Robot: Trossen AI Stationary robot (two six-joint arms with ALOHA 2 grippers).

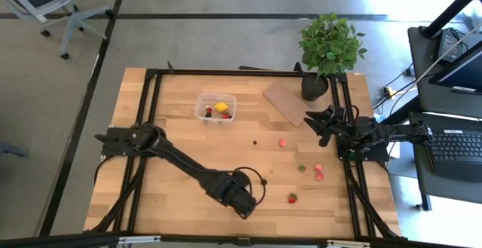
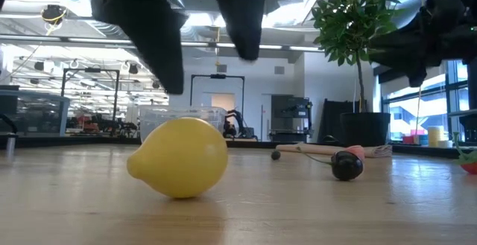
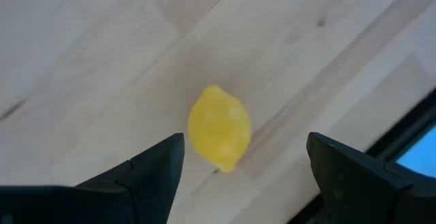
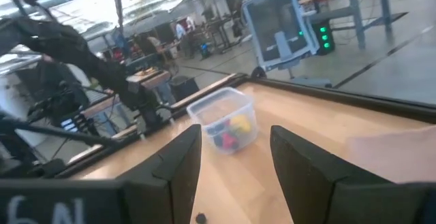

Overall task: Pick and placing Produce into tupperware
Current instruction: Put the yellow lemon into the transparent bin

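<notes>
No legible text, label, brand, number or sign on anything.

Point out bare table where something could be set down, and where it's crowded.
Bare wood lies between the tupperware and the left gripper, and in the table's near left corner. Crowded: scattered strawberries on the right side, and the far right corner with board and potted plant.

Pale, streaky wood bench (image 1: 188, 203) in a black frame (image 1: 226, 72). Yellow lemon (image 3: 219, 129), plain and smooth. Clear tub (image 1: 215, 107) showing yellow, red and dark pieces. Red strawberries (image 1: 292, 197) scattered on the wood; one small green piece (image 1: 301, 168); a dark berry (image 2: 346, 164). Brown board (image 1: 285, 102). Green leafy plant (image 1: 330, 43) in a black pot (image 1: 314, 87). Both arms black.
</notes>
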